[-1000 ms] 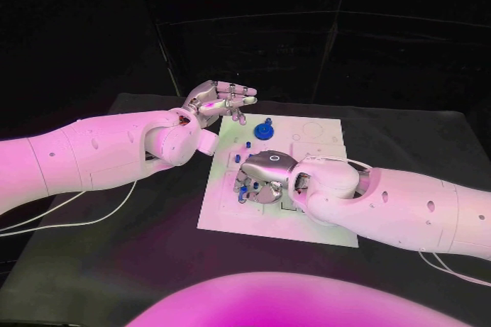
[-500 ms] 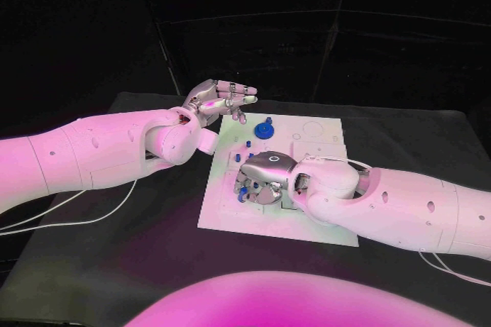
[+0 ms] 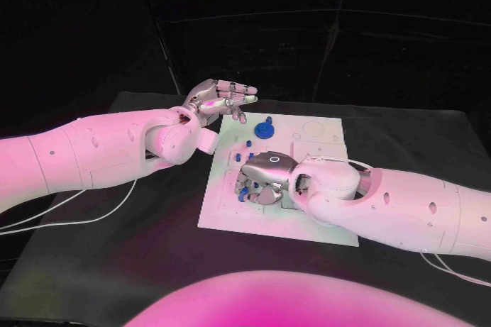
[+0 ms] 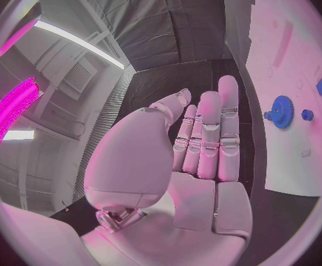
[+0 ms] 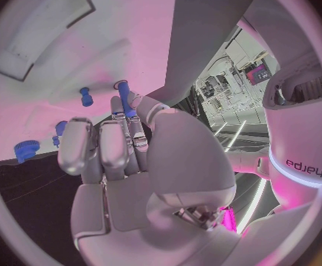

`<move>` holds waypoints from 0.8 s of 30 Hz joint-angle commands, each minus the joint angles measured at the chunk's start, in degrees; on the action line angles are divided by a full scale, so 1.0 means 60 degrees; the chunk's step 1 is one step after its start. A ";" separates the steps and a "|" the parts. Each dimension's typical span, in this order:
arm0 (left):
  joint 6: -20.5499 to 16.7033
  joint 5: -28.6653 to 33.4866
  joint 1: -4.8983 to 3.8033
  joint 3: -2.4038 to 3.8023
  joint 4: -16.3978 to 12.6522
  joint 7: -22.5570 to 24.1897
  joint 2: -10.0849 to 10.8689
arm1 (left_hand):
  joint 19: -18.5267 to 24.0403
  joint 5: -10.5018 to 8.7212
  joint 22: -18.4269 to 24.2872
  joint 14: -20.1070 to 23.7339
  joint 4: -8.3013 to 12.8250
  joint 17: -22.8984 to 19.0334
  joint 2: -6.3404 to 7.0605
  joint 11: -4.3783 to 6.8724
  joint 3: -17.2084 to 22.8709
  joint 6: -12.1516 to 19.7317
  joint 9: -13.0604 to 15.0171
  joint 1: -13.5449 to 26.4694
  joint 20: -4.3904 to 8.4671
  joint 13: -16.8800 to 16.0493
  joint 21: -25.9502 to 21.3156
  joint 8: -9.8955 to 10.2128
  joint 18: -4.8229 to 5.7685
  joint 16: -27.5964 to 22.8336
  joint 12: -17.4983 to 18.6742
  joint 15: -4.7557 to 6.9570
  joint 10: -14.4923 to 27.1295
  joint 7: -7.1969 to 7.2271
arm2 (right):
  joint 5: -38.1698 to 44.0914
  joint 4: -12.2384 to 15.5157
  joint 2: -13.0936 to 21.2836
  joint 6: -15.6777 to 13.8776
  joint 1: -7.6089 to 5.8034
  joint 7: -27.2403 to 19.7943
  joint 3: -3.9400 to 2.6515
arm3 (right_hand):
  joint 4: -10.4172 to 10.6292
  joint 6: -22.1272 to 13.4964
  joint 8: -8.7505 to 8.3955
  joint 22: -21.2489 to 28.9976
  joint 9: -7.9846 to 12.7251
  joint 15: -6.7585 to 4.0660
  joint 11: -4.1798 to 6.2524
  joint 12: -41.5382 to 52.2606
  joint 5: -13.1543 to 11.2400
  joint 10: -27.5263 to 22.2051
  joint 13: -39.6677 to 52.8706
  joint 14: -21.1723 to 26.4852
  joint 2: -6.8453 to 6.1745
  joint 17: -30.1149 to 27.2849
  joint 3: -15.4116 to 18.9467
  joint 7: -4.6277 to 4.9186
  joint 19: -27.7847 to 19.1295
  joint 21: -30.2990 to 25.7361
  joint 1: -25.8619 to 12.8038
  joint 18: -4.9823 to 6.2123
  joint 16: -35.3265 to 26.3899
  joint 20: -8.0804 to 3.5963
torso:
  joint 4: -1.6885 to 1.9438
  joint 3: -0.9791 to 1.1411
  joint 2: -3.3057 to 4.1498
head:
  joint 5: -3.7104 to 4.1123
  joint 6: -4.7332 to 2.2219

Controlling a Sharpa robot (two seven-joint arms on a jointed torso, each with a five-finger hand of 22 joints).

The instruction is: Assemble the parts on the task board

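Right hand [image 3: 268, 176] pinches a slim blue plastic peg [image 5: 124, 99] over the white task board [image 3: 317, 231]; keep it vertical, lower slowly. Left hand [image 3: 220, 98] at 11 o'clock: spread, holding nothing.

Two smooth white arms, thin white cables trailing, silver many-fingered left robot hand [image 3: 219, 98] — right robot hand [image 3: 264, 176] likewise

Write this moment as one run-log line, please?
left hand: empty, raised beyond task board | right hand: pinching blue peg over board

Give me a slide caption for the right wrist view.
Right hand pinches a blue peg above the white task board.
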State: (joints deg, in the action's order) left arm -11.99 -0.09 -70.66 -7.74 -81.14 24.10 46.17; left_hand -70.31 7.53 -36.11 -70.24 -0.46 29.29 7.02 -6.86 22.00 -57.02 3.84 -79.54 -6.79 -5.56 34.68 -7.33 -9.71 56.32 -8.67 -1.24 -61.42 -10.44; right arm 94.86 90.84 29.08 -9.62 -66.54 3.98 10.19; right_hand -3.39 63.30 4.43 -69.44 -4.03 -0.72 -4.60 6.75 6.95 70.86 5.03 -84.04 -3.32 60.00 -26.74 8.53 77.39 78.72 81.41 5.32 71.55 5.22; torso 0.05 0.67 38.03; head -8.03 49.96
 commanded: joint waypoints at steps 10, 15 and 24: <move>0.0123 0.0024 -0.0014 0.0008 -0.0006 0.0049 0.0010 | -0.0005 0.0012 0.0001 0.0050 0.0021 -0.0053 -0.0098 0.0062 -0.0036 0.0018 0.0008 -0.0007 0.0011 0.0011 -0.0029 -0.0021 -0.0128 -0.0056 -0.0079 0.0001 0.0009 0.0016 | 0.0485 0.0208 0.0162 -0.0367 0.0041 0.0404 0.0026 | 0.0002 0.0026 0.0013 -0.0016 -0.0009 0.0041 0.0059 -0.0050 0.0028 0.0139 0.0014 -0.0172 -0.0021 0.0001 -0.0048 0.0038 -0.0023 0.0045 -0.0006 -0.0116 0.0030 0.0069 | -0.0008 0.0007 -0.0006 | -0.0012 0.0001; 0.0142 0.0024 -0.0014 0.0008 -0.0006 0.0037 0.0005 | -0.0005 0.0012 0.0001 0.0050 0.0021 -0.0053 -0.0098 0.0062 -0.0036 0.0018 0.0008 -0.0007 0.0011 0.0011 -0.0029 -0.0021 -0.0128 -0.0056 -0.0079 0.0001 0.0009 0.0016 | 0.0518 0.0226 0.0172 -0.0404 0.0045 0.0442 0.0026 | 0.0005 0.0029 0.0012 -0.0017 -0.0010 0.0041 0.0059 -0.0054 0.0026 0.0144 0.0017 -0.0174 -0.0029 0.0013 -0.0046 0.0037 -0.0024 0.0047 -0.0027 -0.0115 0.0039 0.0071 | 0.0006 0.0002 -0.0003 | -0.0005 0.0002; 0.0143 0.0024 -0.0014 0.0007 -0.0008 0.0027 0.0005 | -0.0005 0.0012 0.0001 0.0050 0.0021 -0.0053 -0.0098 0.0062 -0.0036 0.0018 0.0008 -0.0007 0.0011 0.0011 -0.0029 -0.0021 -0.0128 -0.0056 -0.0079 0.0001 0.0009 0.0016 | 0.0477 0.0181 0.0098 -0.0210 0.0045 0.0414 0.0025 | 0.0027 -0.0011 -0.0031 0.0020 0.0000 0.0047 0.0054 -0.0115 0.0008 0.0130 0.0030 -0.0160 -0.0123 -0.0039 -0.0009 0.0044 -0.0060 0.0028 -0.0183 -0.0104 0.0016 0.0083 | 0.0001 -0.0009 0.0004 | -0.0003 0.0007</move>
State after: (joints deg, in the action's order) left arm -11.81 -0.08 -70.66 -7.75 -81.11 24.05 46.20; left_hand -70.32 7.53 -36.11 -70.24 -0.46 29.03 7.02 -6.86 22.00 -57.02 3.84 -79.54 -6.79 -5.56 34.68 -7.33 -9.70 56.32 -8.93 -1.24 -61.42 -10.44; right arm 97.22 91.97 29.77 -10.88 -66.16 6.06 10.36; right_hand -3.34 63.20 4.25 -69.41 -4.02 -0.73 -4.08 6.33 6.97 71.38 5.22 -84.04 -3.94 59.84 -26.67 8.42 77.18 78.72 80.80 5.32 71.55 5.43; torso 0.04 0.66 38.01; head -8.04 49.99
